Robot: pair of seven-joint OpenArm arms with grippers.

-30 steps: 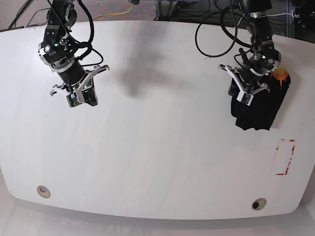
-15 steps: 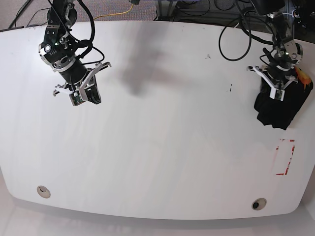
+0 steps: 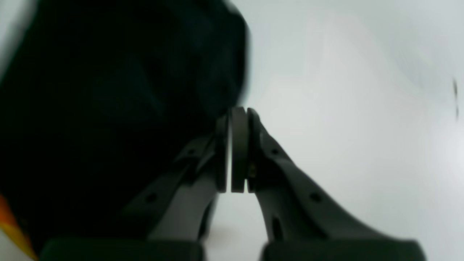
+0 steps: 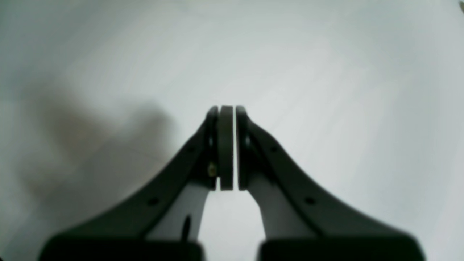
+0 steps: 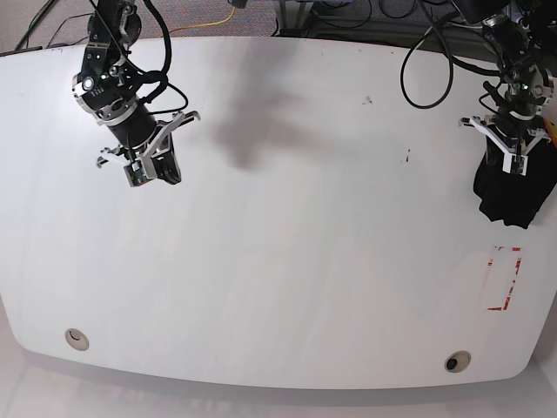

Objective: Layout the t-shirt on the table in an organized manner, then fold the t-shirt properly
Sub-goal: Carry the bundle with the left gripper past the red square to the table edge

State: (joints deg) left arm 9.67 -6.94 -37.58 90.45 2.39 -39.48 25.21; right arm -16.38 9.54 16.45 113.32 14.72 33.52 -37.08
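Slippage worried us: the t-shirt (image 5: 515,193) hung bunched at the desk's (image 5: 287,261) right edge beside the red tape outline (image 5: 504,279), apparently pinched in our left gripper's (image 5: 513,157) closed jaws, while the right gripper's (image 5: 148,170) jaws sat closed on nothing.

One t-shirt (image 5: 513,196), one table (image 5: 287,252), two grommet holes (image 5: 77,339), one red tape rectangle (image 5: 504,278).

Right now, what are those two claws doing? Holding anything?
Left claw: closed, black t-shirt bunched against it; whether it grips the cloth cannot be told.
Right claw: closed, empty.
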